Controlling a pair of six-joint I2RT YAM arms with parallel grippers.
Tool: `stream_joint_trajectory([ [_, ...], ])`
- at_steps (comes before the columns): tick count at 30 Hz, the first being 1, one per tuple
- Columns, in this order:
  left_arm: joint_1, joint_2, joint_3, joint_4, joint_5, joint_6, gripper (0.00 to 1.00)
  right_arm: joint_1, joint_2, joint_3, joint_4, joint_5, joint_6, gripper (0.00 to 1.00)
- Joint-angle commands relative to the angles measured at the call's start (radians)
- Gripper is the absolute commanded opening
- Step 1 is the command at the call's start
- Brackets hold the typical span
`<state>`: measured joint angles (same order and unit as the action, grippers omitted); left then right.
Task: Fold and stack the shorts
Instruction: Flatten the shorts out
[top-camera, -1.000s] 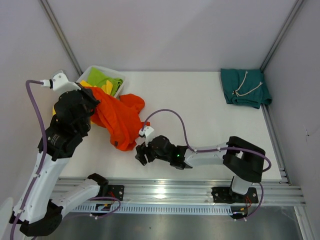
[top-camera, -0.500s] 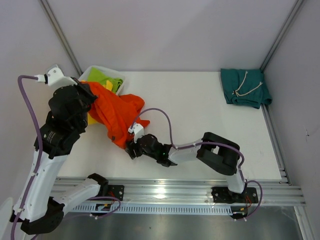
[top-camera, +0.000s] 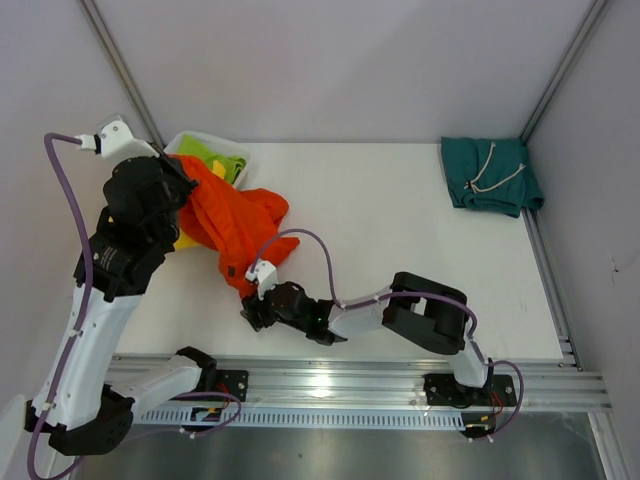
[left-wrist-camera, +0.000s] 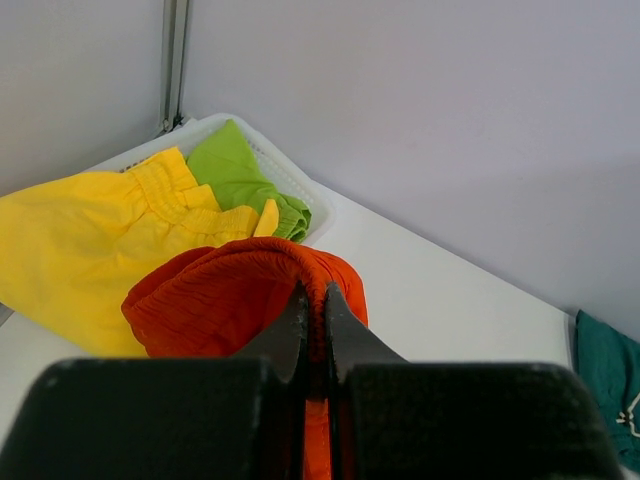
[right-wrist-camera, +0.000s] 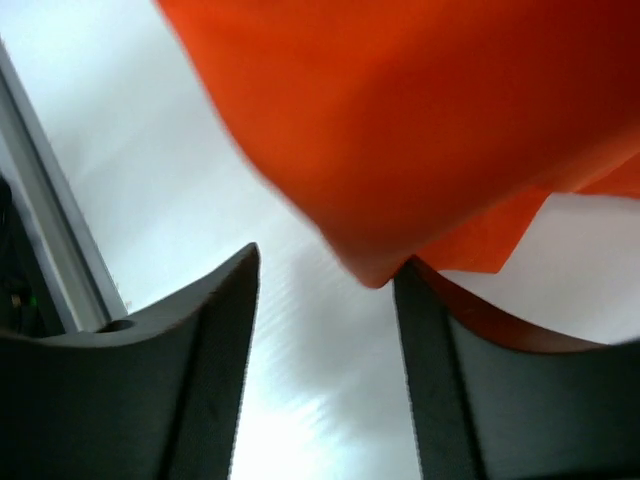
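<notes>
Nearest the table's (top-camera: 400, 250) front edge, the right gripper (top-camera: 252, 312) lies low with its jaws apart and nothing clamped. In its wrist view, the lowest corner of the orange shorts (right-wrist-camera: 420, 110) hangs into the gap between the fingers (right-wrist-camera: 215, 330), closer to one of them. The blur hides whether cloth and finger touch.

Farther back, the orange shorts (top-camera: 235, 225) slope up leftward to the left gripper (left-wrist-camera: 315, 300), whose jaws are pinched tight on a raised fold of them. No drawstring shows on this pair.

Behind that, the yellow shorts (left-wrist-camera: 80, 250) spill from the white bin (left-wrist-camera: 300, 190) beside the lime-green shorts (left-wrist-camera: 235, 175); from above, the left arm covers most of the yellow.

The teal shorts (top-camera: 490, 175) lie folded at the far right corner, cut off in the left wrist view.
</notes>
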<state>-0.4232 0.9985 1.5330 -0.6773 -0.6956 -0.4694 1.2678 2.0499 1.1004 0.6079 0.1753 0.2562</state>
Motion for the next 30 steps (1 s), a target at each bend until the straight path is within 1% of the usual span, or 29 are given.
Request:
stream_joint_trajectory([
  [1, 0.011, -0.004, 0.035, 0.035, 0.016, 0.008, 0.0, -0.005, 0.029, 0.075, 0.026, 0.11, -0.002, 0.56],
  [2, 0.011, -0.004, 0.033, 0.035, 0.012, 0.009, 0.0, -0.011, 0.032, 0.076, 0.042, 0.109, 0.006, 0.46],
  [3, 0.012, -0.003, 0.038, 0.033, 0.008, 0.012, 0.0, -0.018, 0.03, 0.073, 0.049, 0.122, 0.018, 0.39],
  [4, 0.015, -0.006, 0.035, 0.032, 0.005, 0.012, 0.0, -0.024, 0.029, 0.069, 0.058, 0.119, 0.041, 0.23],
  [6, 0.023, -0.008, 0.033, 0.033, 0.007, 0.015, 0.0, -0.041, 0.026, 0.062, 0.059, 0.105, 0.051, 0.1],
  [7, 0.026, -0.009, 0.032, 0.035, 0.008, 0.017, 0.0, -0.045, 0.012, 0.058, 0.056, 0.101, 0.055, 0.0],
  [11, 0.041, -0.008, 0.039, 0.036, 0.016, 0.025, 0.0, -0.047, -0.048, -0.02, 0.081, 0.078, 0.074, 0.0],
  [13, 0.052, -0.006, 0.039, 0.042, 0.019, 0.029, 0.0, -0.045, -0.089, -0.091, 0.085, 0.032, 0.081, 0.0],
  [14, 0.057, -0.001, 0.038, 0.044, 0.021, 0.034, 0.0, -0.044, -0.147, -0.121, 0.095, 0.008, 0.09, 0.0],
  [15, 0.061, 0.002, 0.038, 0.045, 0.021, 0.038, 0.0, -0.042, -0.183, -0.155, 0.096, -0.081, 0.094, 0.0],
  [16, 0.064, 0.003, 0.039, 0.045, 0.022, 0.038, 0.0, -0.042, -0.226, -0.219, 0.087, -0.13, 0.1, 0.0],
  [17, 0.067, 0.008, 0.038, 0.045, 0.022, 0.043, 0.0, -0.047, -0.323, -0.258, 0.076, -0.248, 0.107, 0.0],
  [18, 0.069, 0.011, 0.038, 0.048, 0.021, 0.046, 0.0, -0.047, -0.373, -0.292, 0.063, -0.323, 0.107, 0.0],
  [19, 0.069, 0.011, 0.033, 0.051, 0.021, 0.048, 0.0, -0.082, -0.42, -0.31, 0.021, -0.394, 0.113, 0.0],
  [20, 0.07, 0.015, 0.027, 0.054, 0.015, 0.051, 0.0, -0.108, -0.512, -0.341, -0.044, -0.458, 0.132, 0.0],
  [21, 0.072, 0.018, 0.023, 0.058, 0.015, 0.055, 0.0, -0.145, -0.546, -0.355, -0.065, -0.637, 0.143, 0.0],
  [22, 0.072, 0.02, 0.016, 0.065, 0.011, 0.057, 0.0, -0.23, -0.571, -0.361, -0.12, -0.71, 0.156, 0.0],
  [23, 0.072, 0.022, 0.01, 0.068, 0.011, 0.057, 0.0, -0.279, -0.58, -0.343, -0.161, -0.774, 0.17, 0.0],
  [24, 0.073, 0.026, -0.011, 0.073, 0.011, 0.054, 0.0, -0.329, -0.554, -0.315, -0.206, -0.907, 0.179, 0.0],
  [25, 0.073, 0.028, -0.019, 0.076, 0.011, 0.051, 0.0, -0.399, -0.531, -0.286, -0.248, -0.951, 0.178, 0.0],
  [26, 0.073, 0.028, -0.025, 0.084, 0.019, 0.048, 0.0, -0.422, -0.505, -0.228, -0.328, -0.991, 0.172, 0.0],
  [27, 0.073, 0.031, -0.055, 0.09, 0.022, 0.037, 0.0, -0.436, -0.435, -0.19, -0.38, -0.985, 0.143, 0.0],
  [28, 0.075, 0.029, -0.066, 0.097, 0.028, 0.037, 0.0, -0.444, -0.397, -0.153, -0.498, -0.969, 0.127, 0.0],
  [29, 0.074, 0.029, -0.089, 0.113, 0.036, 0.028, 0.0, -0.449, -0.358, -0.099, -0.543, -0.955, 0.112, 0.0],
  [30, 0.073, 0.028, -0.112, 0.122, 0.039, 0.025, 0.0, -0.45, -0.297, -0.094, -0.554, -0.952, 0.124, 0.0],
])
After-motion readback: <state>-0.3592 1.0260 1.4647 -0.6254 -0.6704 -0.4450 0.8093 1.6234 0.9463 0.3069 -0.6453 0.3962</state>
